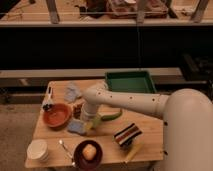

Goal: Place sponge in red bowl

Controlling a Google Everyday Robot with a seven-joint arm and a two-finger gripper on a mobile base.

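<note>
The sponge (76,127), a small flat blue-grey pad, lies on the wooden table (145,120) just right of the red bowl (56,115). The bowl is round and orange-red with a lighter inside, and nothing shows in it. My gripper (83,119) points down at the sponge's upper right edge, touching or nearly touching it, at the end of the white arm (130,101) that reaches in from the right. The gripper's body hides the contact point.
A pale blue cloth (72,92) lies behind the bowl, with a small bottle (48,103) to its left. Also on the table are a green tray (130,81), a green curved object (111,116), a striped block (127,134), a maroon bowl with a yellow fruit (88,152), a spoon (65,148) and a white bowl (37,149).
</note>
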